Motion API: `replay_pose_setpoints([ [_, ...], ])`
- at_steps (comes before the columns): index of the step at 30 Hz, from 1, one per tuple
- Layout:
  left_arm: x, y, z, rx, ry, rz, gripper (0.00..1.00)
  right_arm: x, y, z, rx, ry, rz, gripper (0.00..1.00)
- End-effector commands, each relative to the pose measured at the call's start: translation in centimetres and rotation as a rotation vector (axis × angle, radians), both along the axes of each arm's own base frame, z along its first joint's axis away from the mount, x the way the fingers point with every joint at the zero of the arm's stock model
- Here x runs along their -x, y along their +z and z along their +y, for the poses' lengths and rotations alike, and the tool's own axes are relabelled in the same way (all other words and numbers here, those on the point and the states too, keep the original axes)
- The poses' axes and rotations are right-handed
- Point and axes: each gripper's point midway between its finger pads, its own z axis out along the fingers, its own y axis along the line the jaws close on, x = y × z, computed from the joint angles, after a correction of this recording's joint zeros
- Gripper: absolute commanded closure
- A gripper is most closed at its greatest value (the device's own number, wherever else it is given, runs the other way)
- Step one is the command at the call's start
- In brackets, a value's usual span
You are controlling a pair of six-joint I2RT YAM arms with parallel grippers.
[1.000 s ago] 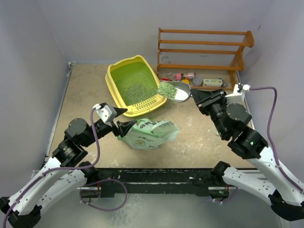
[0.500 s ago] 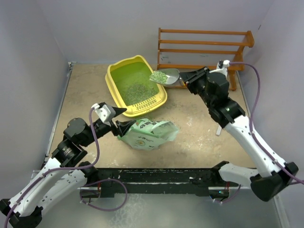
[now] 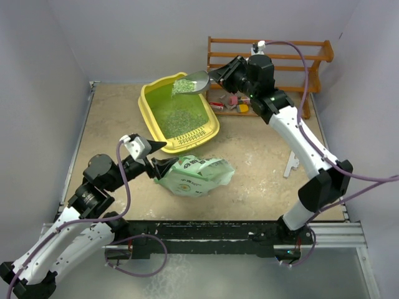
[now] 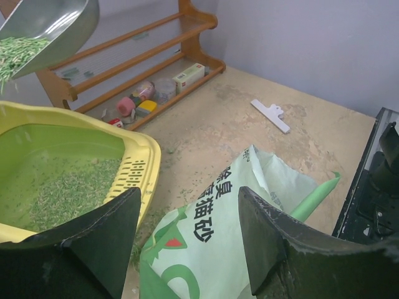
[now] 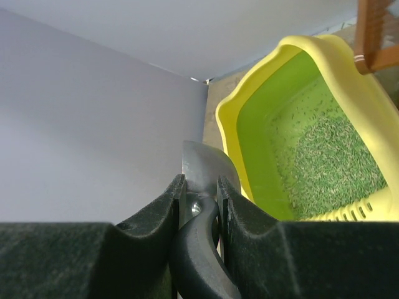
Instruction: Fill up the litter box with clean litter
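My right end effector point(image 3: 228, 73) is pressed together on the handle of the metal scoop point(image 3: 199, 79). It holds the scoop above the far corner of the litter box point(image 3: 189, 139), with the mouth tipped downward, so the clean litter point(image 3: 182, 86) slides off the lip and falls inside the yellow rim, not on the worktop point(image 3: 262, 156). A thin layer of granules already lies on the green floor near the grille. I judge the box is only partly filled and needs more scoops. My left end effector point(image 4: 188, 205) is spread at the near-left end of the litter bag point(image 3: 198, 175). I think this is to keep the bag reachable. I cannot tell if it touches the plastic.
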Motion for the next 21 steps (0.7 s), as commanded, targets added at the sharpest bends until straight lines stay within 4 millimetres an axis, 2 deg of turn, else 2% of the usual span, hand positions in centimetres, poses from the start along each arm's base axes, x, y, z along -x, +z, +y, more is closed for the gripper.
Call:
replay_pose_setpoints([
  [1,0.3,2.0,-0.2,0.046,-0.024,-0.036,0.32,-0.7,4.1,1.7,0.0,0.11,-0.108,1.0],
  [9,0.2,2.1,0.0,0.047,-0.017,-0.039,0.32,-4.1,3.7,3.2,0.135,0.152,-0.134,1.0],
  [10,0.2,2.1,0.0,0.047,-0.017,-0.04,0.32,-4.3,4.6,3.2,0.148,0.155,-0.16,1.0],
  [11,0.2,2.1,0.0,0.048,-0.017,-0.041,0.32,-4.7,4.6,3.4,0.165,0.162,-0.168,1.0],
  [18,0.4,2.2,0.0,0.051,-0.023,-0.043,0.32,-7.0,3.0,4.1,0.293,0.196,-0.208,1.0],
  [21,0.4,2.2,0.0,0.053,-0.026,-0.044,0.32,-7.7,1.6,4.4,0.333,0.228,-0.217,1.0],
])
